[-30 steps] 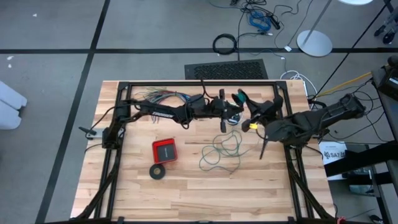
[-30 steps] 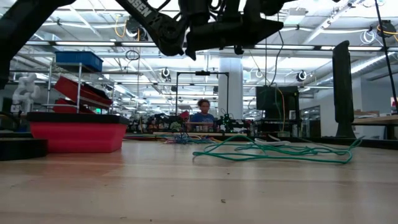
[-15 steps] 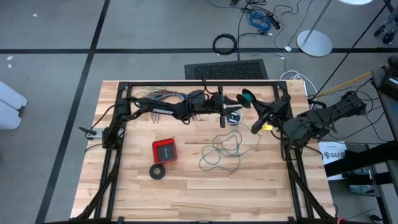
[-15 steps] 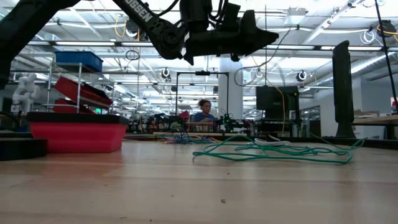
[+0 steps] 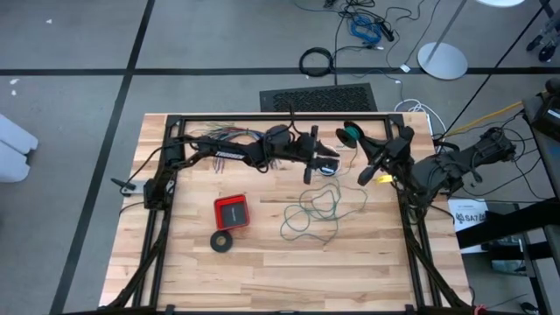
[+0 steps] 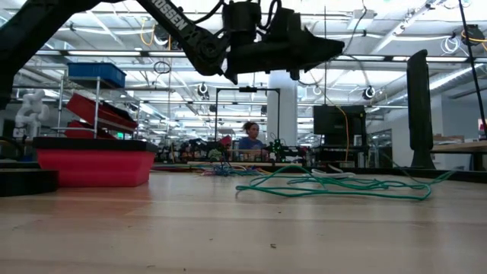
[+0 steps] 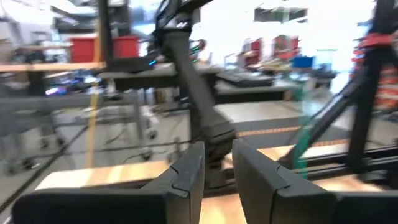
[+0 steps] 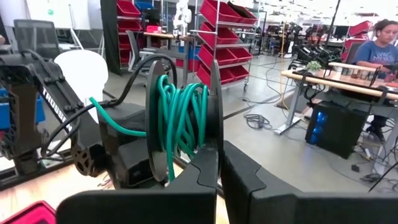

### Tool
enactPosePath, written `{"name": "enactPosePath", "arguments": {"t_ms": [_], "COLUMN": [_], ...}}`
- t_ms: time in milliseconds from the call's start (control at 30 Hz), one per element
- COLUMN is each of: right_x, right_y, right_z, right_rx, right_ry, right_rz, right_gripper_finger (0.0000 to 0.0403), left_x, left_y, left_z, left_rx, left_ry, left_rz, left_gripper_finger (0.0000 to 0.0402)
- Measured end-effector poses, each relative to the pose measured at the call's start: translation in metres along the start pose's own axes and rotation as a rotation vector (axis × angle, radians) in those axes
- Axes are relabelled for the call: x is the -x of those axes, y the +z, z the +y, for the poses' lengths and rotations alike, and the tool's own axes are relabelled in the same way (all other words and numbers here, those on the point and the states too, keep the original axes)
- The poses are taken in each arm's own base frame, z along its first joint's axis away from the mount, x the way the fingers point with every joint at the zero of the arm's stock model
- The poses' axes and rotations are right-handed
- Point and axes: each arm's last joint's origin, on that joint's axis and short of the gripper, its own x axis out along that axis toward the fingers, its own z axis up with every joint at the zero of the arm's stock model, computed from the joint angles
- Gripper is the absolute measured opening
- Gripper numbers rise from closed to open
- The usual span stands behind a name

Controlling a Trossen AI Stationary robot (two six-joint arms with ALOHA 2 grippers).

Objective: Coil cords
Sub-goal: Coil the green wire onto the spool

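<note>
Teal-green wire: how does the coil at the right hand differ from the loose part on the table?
The coil is wound in tight loops; the loose tangle spreads in wide, untidy loops. The coil is raised, clamped in the right hand; the loose tangle lies free on the table. Both are thin teal-green wire.

Two dark arms (image 5: pixel 229 156), white lettering on links (partly readable in low view), black cables along them; tools have blocky dark fingers (image 8: pixel 205 171).
</note>
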Motion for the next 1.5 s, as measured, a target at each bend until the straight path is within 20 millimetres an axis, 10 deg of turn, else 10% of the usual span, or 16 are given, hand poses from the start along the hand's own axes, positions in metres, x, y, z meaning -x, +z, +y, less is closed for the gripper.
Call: {"name": "enactPosePath", "arguments": {"t_ms": [1500], "right_x": [-0.001], "right_y": [0.001], "right_z": [0.004], "right_rx": [-0.016], "right_ry": [0.031], "right_rz": [-0.004], "right_gripper_finger": [0.0], "left_x": [-0.014], "left_y": [-0.007], "left_z": [-0.03], "left_rx": [-0.033], "left_ry": [-0.008], "left_rz": [0.069], "left_gripper_finger": [0.014]}}
